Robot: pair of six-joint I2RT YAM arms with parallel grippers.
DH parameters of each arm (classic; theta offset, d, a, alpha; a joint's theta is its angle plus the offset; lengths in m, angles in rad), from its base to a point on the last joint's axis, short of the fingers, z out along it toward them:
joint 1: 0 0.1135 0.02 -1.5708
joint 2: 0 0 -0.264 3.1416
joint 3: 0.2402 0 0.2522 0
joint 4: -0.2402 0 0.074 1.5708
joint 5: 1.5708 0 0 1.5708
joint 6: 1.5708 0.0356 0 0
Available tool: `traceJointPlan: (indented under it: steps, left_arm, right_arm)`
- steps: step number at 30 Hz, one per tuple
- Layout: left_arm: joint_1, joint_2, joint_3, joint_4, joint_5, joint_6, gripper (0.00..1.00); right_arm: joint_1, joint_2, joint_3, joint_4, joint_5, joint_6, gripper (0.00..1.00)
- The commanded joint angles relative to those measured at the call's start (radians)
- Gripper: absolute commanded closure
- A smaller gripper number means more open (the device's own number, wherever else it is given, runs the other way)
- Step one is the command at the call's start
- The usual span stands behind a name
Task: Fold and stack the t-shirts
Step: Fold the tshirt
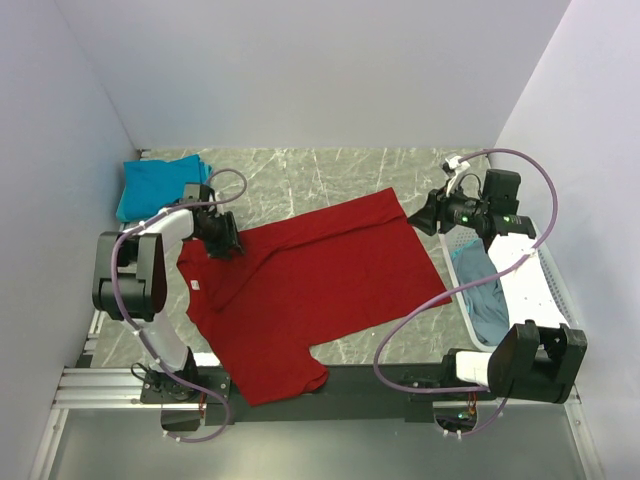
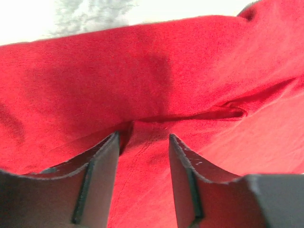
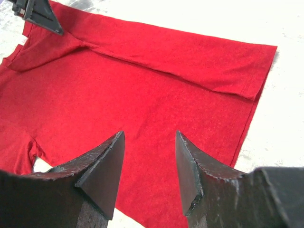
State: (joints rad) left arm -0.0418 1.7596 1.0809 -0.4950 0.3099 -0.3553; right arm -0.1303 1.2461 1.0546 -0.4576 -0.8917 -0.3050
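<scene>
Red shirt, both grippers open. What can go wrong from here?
Left gripper straddles a raised crease in the shirt; closing might pinch extra layers. Right gripper hovers above the cloth; a one-sided pull could skew it. Near sleeve overhangs the table edge and may snag.

The red shirt [image 1: 310, 290] is cropped in both wrist views, its shoulder is covered by the left gripper [image 1: 222, 243] from above, and the grey-blue shirt [image 1: 488, 305] is partly hidden by a cable [image 1: 448, 293].
</scene>
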Motion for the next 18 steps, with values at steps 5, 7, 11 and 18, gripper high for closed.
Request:
traceJointPlan:
  steps: [5,7,11,18]
  left_arm:
    - [-0.013,-0.003,0.024,-0.016,-0.011,0.024,0.56]
    - [-0.018,-0.012,0.022,-0.016,-0.005,0.022,0.66]
    - [-0.030,-0.040,0.024,-0.020,0.020,0.013,0.82]
    - [-0.049,-0.107,0.005,-0.022,0.092,-0.004,0.99]
  right_arm:
    - [-0.029,-0.014,0.016,0.011,-0.041,-0.005,0.46]
    - [-0.034,-0.014,0.018,0.011,-0.047,-0.003,0.46]
    - [-0.043,-0.022,0.015,0.014,-0.053,0.001,0.46]
    - [-0.054,-0.024,0.013,0.016,-0.059,0.006,0.46]
